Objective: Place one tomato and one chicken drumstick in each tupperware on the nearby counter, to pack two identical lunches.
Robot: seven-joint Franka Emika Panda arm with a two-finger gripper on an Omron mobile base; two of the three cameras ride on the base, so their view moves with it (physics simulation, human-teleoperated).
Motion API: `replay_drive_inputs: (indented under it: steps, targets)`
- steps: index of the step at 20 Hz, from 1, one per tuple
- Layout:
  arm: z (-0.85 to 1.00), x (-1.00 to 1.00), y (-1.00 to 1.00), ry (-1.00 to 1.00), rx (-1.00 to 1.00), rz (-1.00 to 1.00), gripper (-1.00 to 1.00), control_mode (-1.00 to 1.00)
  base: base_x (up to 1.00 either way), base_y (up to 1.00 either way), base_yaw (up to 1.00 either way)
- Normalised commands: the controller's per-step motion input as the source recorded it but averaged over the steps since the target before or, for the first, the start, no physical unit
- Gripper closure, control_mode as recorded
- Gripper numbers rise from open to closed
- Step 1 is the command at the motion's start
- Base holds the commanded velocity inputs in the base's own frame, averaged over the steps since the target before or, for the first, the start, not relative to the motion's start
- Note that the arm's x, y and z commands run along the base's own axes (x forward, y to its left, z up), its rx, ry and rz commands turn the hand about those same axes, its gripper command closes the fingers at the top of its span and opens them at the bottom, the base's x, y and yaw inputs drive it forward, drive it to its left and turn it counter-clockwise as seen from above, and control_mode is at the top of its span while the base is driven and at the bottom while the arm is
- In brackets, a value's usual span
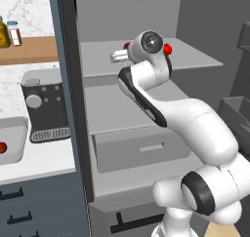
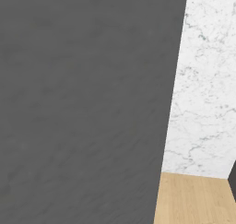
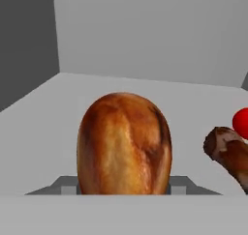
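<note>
Already the arm reaches into the open fridge, and one tray on the surface holds a tomato. Its jaws pinch a drumstick on the shelf; another drumstick and tomato wait alongside.

A rendered home kitchen: an open fridge with grey shelves and a drawer, a coffee machine on a white counter above dark drawers, marble wall, and a wooden shelf (two bottles on it).
</note>
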Motion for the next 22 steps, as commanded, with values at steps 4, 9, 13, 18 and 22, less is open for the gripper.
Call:
replay_drive_inputs:
  steps: [4, 9, 13, 18, 22]
  targets:
    - [1.00, -1.00, 0.00, 0.00, 0.22, 0.00, 1.00, -1.00, 0.00, 0.00, 0.00]
    - [0.08, -1.00, 0.03, 0.27, 0.11, 0.00, 1.00, -1.00, 0.00, 0.00, 0.00]
    - [-1.00, -1.00, 0.23, 0.32, -0.01, 0.01, 1.00, -1.00, 0.00, 0.00, 0.00]
    - [-0.60, -0.60, 0.10, 0.15, -0.05, 0.05, 1.00, 1.00, -0.40, 0.00, 0.03]
    - [0.00, 0.00, 0.00, 0.00, 0.00, 0.00, 1.00, 1.00, -1.00, 0.08, 0.25]
